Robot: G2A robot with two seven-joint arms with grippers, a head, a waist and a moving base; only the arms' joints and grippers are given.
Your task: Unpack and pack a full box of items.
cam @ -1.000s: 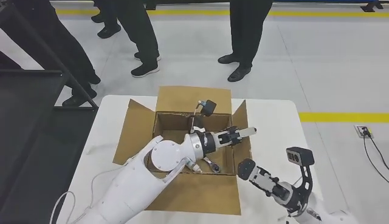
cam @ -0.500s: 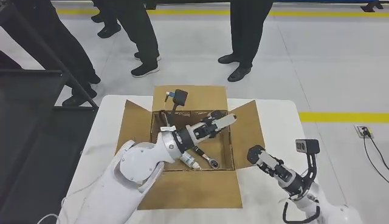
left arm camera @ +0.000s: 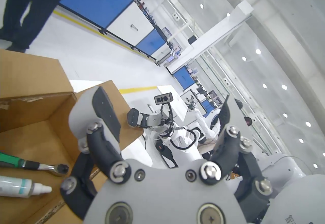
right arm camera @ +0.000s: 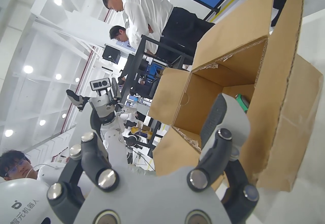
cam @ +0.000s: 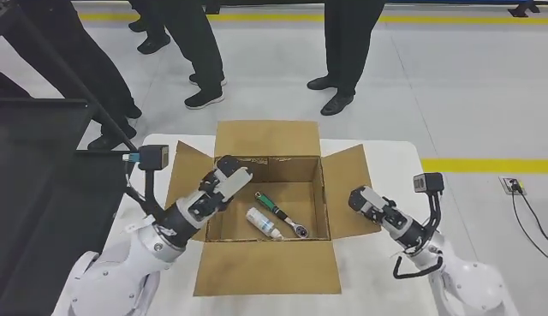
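Left gripper (cam: pixel 229 175) status: fingers apart, nothing held. One second back it is stretched across the inside of the box (cam: pixel 267 167) toward the right wall. Half a second back its fingers are over the right wall, toward the back. Now it stands at the left wall, well above the rim and beside the left flap (cam: pixel 183 183). It comes out empty. The wrench (cam: pixel 281 214) with the green handle and the white tube (cam: pixel 262 223) lie close together on the box floor, toward the front, and neither is gripped. My right gripper (cam: pixel 360 199), its fingers likewise apart and empty, now sits with its fingers over the right flap (cam: pixel 346 192). A second back it is nearer the box's front corner. Meaning for the task: this pass removes nothing, so both items are still to be unpacked. I judge that the withdrawal leaves the opening free and that either gripper can descend from its own side. Caution: the raised flaps on both sides may catch a finger on re-entry, so approach from above the rim, not across it.
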